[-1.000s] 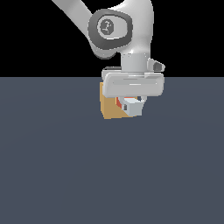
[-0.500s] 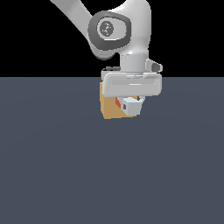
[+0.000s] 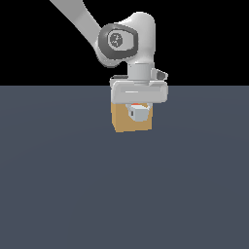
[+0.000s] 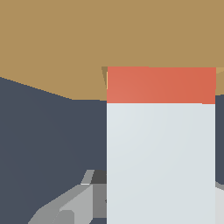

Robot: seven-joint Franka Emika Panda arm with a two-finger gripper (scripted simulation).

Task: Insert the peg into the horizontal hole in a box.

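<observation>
In the exterior view the box (image 3: 130, 122) sits on the dark floor (image 3: 58, 185) with the gripper (image 3: 138, 111) directly in front of it, clamped on the peg (image 3: 138, 113), whose pale end faces the camera and hides a small part of the face. The wrist view shows the peg's orange-red end (image 4: 161, 85) already at the hole (image 4: 105, 72) — seemingly just entering, though only a sliver of the opening's edge shows, so depth is hard to judge. This looks like the insertion step; the next move calls for a straight push along the peg's axis, kept square, since the hole's rim is the only thing likely to catch it — nothing else stands nearby.
</observation>
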